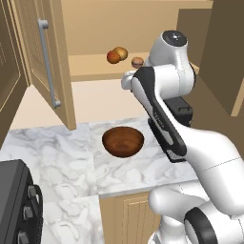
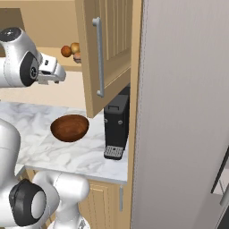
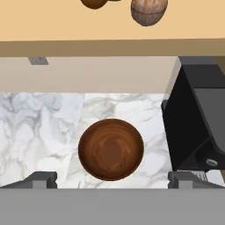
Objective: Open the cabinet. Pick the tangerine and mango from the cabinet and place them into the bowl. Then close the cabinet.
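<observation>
The cabinet (image 1: 52,57) stands open, both doors swung out, its right door (image 2: 109,49) showing in the right base view. On its shelf lie the orange tangerine (image 1: 113,57) and, just behind it, the yellower mango (image 1: 121,52); both fruits also show from the right, tangerine (image 2: 66,50) and mango (image 2: 75,46). The dark wooden bowl (image 1: 123,141) sits empty on the marble counter below. My gripper (image 3: 112,180) hangs open over the bowl (image 3: 110,149), above shelf height, nothing between its fingertips (image 3: 41,179).
A third, brownish-grey item (image 1: 137,62) lies on the shelf right of the fruits. A black appliance (image 2: 117,127) stands on the counter right of the bowl, under the open right door. A dark stove (image 1: 19,205) sits at the lower left.
</observation>
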You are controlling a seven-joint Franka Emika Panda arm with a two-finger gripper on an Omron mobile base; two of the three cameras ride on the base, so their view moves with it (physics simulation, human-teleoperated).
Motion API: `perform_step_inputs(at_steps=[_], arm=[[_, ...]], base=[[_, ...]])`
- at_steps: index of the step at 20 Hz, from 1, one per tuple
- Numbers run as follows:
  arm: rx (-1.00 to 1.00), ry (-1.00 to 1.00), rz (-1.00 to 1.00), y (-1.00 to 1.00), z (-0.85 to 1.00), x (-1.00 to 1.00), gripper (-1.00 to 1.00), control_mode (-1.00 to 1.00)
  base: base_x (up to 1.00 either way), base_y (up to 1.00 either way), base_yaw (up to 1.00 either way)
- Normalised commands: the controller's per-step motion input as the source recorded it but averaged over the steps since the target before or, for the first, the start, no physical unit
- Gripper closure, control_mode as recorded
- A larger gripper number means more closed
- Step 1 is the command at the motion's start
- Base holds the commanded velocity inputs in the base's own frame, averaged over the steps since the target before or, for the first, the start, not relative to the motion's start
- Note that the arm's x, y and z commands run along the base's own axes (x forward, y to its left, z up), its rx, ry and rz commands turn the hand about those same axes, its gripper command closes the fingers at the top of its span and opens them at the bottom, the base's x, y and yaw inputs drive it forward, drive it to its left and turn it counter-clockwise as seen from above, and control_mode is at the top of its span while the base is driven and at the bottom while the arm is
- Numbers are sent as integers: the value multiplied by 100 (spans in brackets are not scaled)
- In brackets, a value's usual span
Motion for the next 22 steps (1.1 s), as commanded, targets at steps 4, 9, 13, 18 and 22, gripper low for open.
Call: perform_step_inputs(at_steps=[4,9,13,18,22], arm=[[0,0,0,0,0,0,-100,-100],[0,0,0,0,0,0,-100,-100],[0,0,0,0,0,0,-100,-100],[0,0,0,0,0,0,-100,-100],[0,0,0,0,0,0,-100,-100]], base=[[0,0,0],[0,0,0],[0,0,0],[0,0,0],[0,0,0]])
